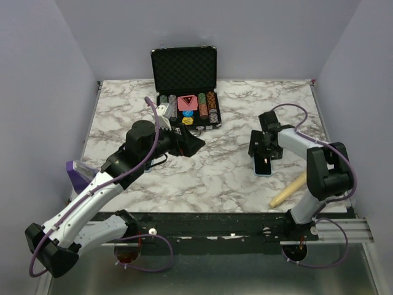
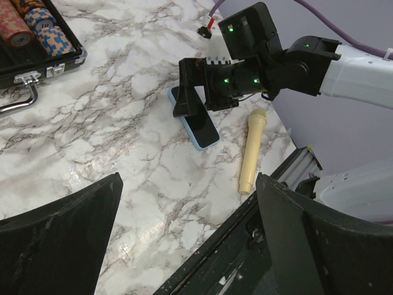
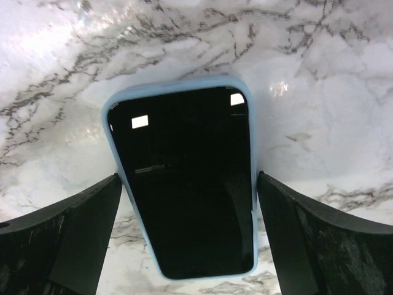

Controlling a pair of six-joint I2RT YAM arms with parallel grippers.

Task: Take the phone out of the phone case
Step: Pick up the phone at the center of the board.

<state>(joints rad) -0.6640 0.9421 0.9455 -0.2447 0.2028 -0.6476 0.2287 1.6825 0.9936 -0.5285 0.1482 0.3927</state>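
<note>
Phone (image 3: 187, 184) is in its light-blue phone case (image 3: 178, 86), flat and screen up on the right side of the marble table (image 1: 215, 178). It is just in front of the right arm.

Right gripper (image 1: 264, 153) hangs directly above it with its jaws apart. In the right wrist view its fingers (image 3: 73, 233) flank the two long edges at the near end. Can't tell whether either pad touches the case rim, and nothing is pinched yet. My read is that the straddle sets up a squeeze across the width, either to pin the case or to lift it.

Left gripper (image 1: 191, 144) is also spread and empty, mid-table just beside the open poker chip case (image 1: 184, 67) and well apart from the phone. Its wrist camera looks straight at the phone and the right gripper, so it's probably staged as the second hand. Peeling a case takes one grip on the case and one push on the phone.

Wooden dowel (image 2: 252, 150) lies near the phone on its outer side, not touching it. It sits close to the right arm's working space, so watch it.

Step in hand is the approach to the first grasp; extraction hasn't begun. The risk I see is a thin object flat on a slick top, with little edge to catch. The case looks soft and may flex rather than release.
</note>
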